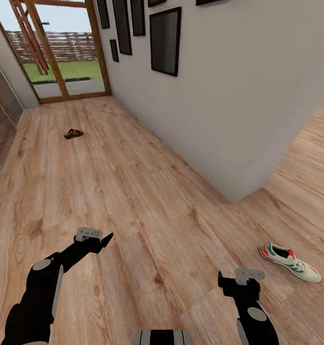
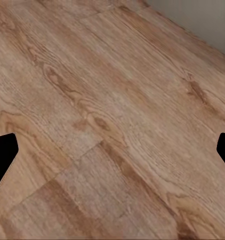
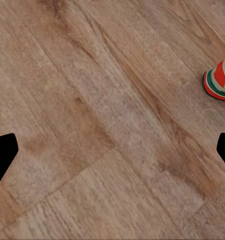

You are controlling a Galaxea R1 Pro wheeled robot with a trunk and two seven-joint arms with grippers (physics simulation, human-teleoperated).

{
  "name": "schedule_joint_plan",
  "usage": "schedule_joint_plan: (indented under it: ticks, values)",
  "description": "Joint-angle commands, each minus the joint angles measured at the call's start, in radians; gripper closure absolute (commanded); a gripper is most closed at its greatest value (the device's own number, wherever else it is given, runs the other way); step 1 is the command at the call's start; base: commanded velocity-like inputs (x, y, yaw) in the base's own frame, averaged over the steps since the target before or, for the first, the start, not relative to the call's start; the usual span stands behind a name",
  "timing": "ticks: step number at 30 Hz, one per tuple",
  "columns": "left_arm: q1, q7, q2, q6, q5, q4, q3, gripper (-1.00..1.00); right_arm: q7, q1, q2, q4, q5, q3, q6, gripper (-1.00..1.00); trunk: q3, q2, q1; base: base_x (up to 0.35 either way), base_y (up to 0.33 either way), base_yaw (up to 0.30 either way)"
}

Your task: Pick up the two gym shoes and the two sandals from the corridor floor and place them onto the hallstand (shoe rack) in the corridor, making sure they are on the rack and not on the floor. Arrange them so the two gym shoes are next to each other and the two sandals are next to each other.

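Wood-plank corridor floor [image 1: 147,201] runs toward a glazed door. Far left lies a sandal [image 1: 73,133]; the left gripper [image 1: 103,239] and right gripper [image 1: 222,280] hover spread, empty. Near right rests a gym shoe [image 1: 289,261]; a hasty reach could shove it away.

The far sandal [image 1: 73,133] is small but can be made out.

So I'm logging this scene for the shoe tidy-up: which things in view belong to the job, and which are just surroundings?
Part of the job:
- gym shoe on the wood floor, near the wall corner
- sandal far down the corridor

Just there:
- picture frames on the wall
- glass door at the corridor's end
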State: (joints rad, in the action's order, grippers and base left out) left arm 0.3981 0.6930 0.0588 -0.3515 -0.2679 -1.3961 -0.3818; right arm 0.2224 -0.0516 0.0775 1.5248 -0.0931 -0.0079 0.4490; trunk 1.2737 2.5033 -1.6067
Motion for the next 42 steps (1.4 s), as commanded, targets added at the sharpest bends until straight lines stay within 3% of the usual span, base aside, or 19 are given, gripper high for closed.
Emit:
schedule_joint_plan:
  ticks: [1, 26, 42]
  values:
    - [0.001, 0.008, 0.001, -0.005, -0.005, -0.001, -0.003, -1.00, -0.001, -0.001, 0.001, 0.001, -0.010, 0.000, 0.008, -1.00, 0.001, 0.000, 0.000, 0.272, 0.220, -0.278]
    - [0.001, 0.008, 0.001, -0.005, -0.005, -0.001, -0.002, -1.00, -0.001, -0.001, 0.001, 0.001, -0.009, -0.001, 0.008, -1.00, 0.001, 0.000, 0.000, 0.229, 0.254, -0.284]
    - [0.001, 0.008, 0.001, -0.005, -0.005, -0.001, -0.002, -1.00, -0.001, -0.001, 0.001, 0.001, -0.009, -0.001, 0.008, -1.00, -0.002, 0.000, 0.000, 0.125, 0.289, -0.077]
